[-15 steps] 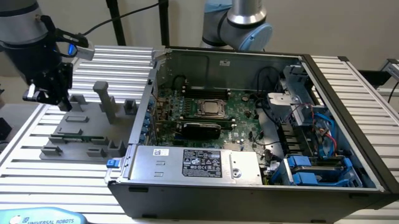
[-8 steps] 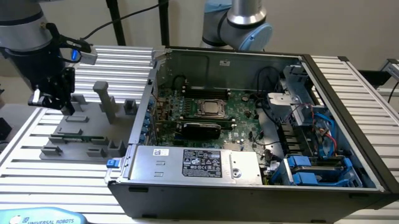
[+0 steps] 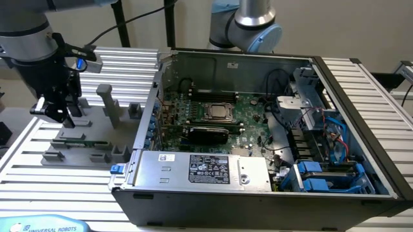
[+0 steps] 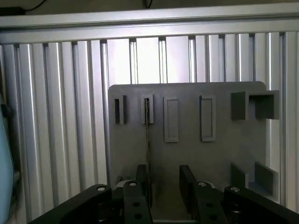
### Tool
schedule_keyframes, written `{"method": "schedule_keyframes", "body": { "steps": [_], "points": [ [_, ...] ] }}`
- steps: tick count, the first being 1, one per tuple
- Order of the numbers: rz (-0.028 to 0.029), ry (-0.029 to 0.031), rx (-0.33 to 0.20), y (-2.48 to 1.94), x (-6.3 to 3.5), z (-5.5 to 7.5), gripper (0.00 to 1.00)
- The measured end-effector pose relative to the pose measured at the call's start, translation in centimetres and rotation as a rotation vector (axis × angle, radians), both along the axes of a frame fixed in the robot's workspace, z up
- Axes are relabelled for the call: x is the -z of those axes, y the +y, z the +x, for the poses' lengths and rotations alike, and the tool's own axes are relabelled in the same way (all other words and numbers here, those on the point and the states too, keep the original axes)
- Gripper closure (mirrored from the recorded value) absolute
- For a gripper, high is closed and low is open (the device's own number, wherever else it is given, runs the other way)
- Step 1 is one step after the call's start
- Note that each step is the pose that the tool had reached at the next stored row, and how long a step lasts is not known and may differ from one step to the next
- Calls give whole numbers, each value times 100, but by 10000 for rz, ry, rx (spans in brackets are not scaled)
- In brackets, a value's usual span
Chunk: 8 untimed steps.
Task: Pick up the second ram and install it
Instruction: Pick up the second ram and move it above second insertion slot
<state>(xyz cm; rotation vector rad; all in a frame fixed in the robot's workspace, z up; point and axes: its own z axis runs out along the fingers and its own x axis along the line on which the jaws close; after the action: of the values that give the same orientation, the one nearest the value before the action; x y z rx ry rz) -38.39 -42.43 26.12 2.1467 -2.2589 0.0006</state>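
The second ram (image 3: 81, 143) is a slim green stick standing on edge in the slots of the grey fixture plate (image 3: 96, 126), on the exterior view's left. In the wrist view the second ram (image 4: 147, 140) appears edge-on as a thin dark line running from a slot towards the fingers. My gripper (image 3: 63, 116) hangs above the fixture plate (image 4: 187, 158). The gripper (image 4: 163, 179) is open and holds nothing. One finger (image 4: 140, 179) sits just beside the ram's edge, while the other finger (image 4: 188, 184) stands well apart from it.
An open computer case (image 3: 361, 145) with its green motherboard (image 3: 248, 126) and power supply (image 3: 206, 169) takes up the middle and right. A tall grey fixture post (image 3: 106, 104) rises beside the gripper. A second robot arm's base (image 3: 248, 24) stands behind the case. The table is ribbed aluminium (image 3: 38, 179).
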Motion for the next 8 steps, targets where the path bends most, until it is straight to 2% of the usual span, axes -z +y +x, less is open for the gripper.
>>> {"method": "schedule_keyframes", "body": {
  "steps": [3,8],
  "points": [
    [-1,1,0,-22,55,-8,58],
    [1,-29,4,-92,147,-14,58]
  ]
}}
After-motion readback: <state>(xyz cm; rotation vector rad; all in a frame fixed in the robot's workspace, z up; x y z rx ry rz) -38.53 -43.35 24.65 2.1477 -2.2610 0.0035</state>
